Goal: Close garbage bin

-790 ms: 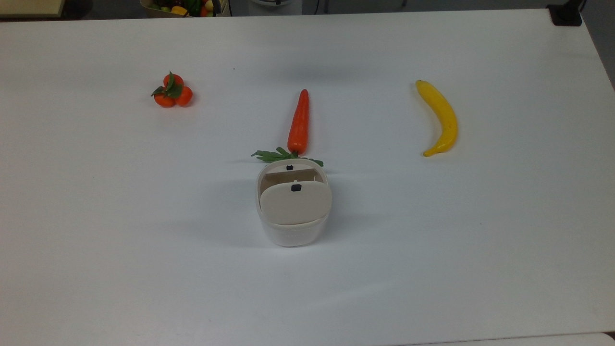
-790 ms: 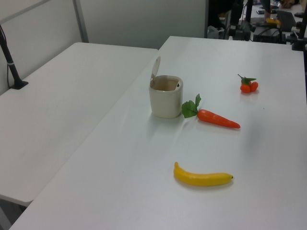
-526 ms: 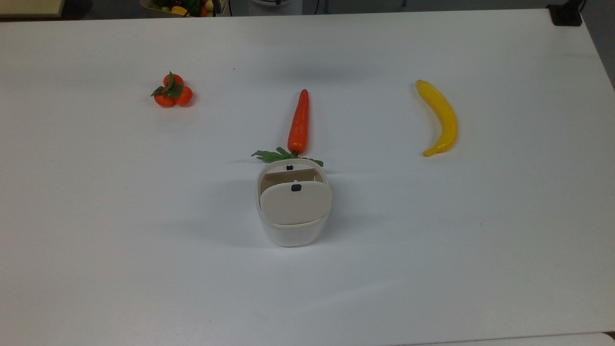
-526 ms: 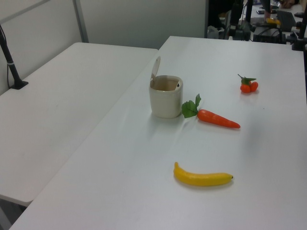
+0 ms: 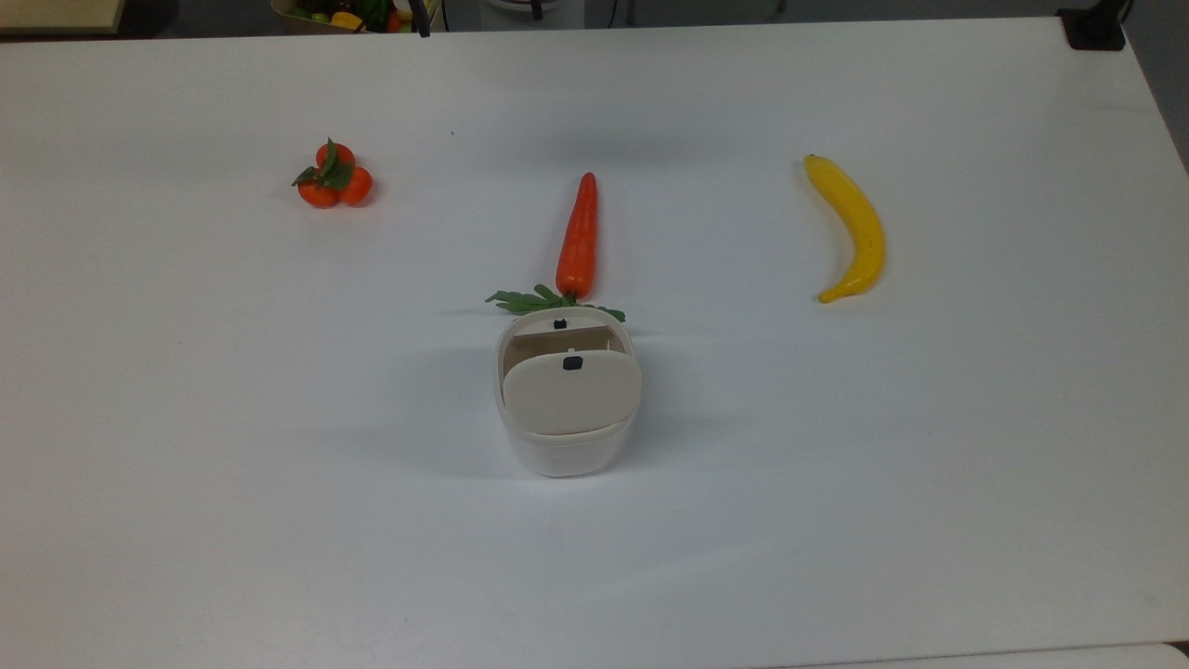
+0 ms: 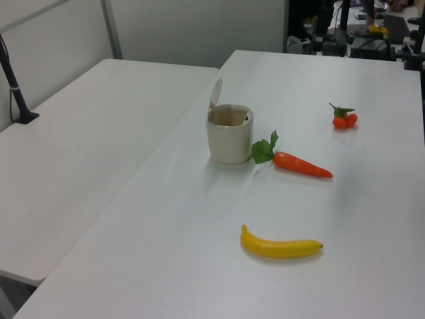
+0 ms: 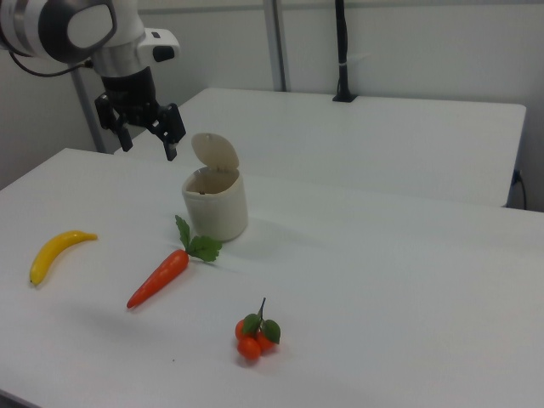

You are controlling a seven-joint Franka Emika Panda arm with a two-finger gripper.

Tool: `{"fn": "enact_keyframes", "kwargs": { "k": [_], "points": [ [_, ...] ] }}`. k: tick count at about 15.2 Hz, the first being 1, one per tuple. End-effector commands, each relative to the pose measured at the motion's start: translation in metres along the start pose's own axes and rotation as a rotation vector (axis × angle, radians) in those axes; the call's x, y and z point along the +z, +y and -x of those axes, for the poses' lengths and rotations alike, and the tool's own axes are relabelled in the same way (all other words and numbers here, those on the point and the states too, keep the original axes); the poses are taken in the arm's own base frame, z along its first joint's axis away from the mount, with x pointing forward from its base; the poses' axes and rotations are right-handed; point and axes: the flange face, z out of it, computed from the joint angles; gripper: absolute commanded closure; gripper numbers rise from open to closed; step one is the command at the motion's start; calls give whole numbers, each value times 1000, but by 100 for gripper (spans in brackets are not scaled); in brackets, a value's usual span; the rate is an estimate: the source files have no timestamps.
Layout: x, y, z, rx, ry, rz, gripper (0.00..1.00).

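In the right view, the oranges [image 7: 254, 335] sit closest, then the carrot [image 7: 159, 277] with its green leaves touching the foot of the garbage bin [image 7: 217, 204]. The banana [image 7: 53, 251] lies off at the right view's left. All of them rest on the white table [image 7: 382, 280].

The garbage bin stands near the middle of the table, and its lid [image 7: 215, 153] is up, standing almost straight over the back edge. In the top view the lid [image 5: 571, 392] looks like a flat beige flap, and the small black button [image 5: 560, 323] sits on the rim by the carrot leaves.

The gripper [image 7: 144, 134] hangs in the air in front of the bin, up and toward the right view's left of the lid, not touching it. Its two fingers are spread apart and hold nothing.

To do this step well, I think the gripper should come around behind the top of the lid and push it gently forward and down. A soft push is best, because the bin looks light and could slide or tip. It should press until the lid lies flat on the rim
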Motion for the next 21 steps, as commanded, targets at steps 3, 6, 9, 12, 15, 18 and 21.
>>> {"fn": "enact_keyframes", "kwargs": {
  "k": [3, 6, 9, 12, 15, 18, 21],
  "points": [
    [0, -2, -7, -6, 45, 22, 55],
    [3, -1, -10, -4, 50, 23, 86],
    [6, -2, -11, -1, 50, 12, 100],
    [13, -3, -19, 12, 70, 13, 100],
    [23, -2, -28, 13, 84, 16, 100],
    [31, -4, -43, 11, 159, 26, 100],
    [30, 0, -62, 21, 284, 34, 100]
  ]
}}
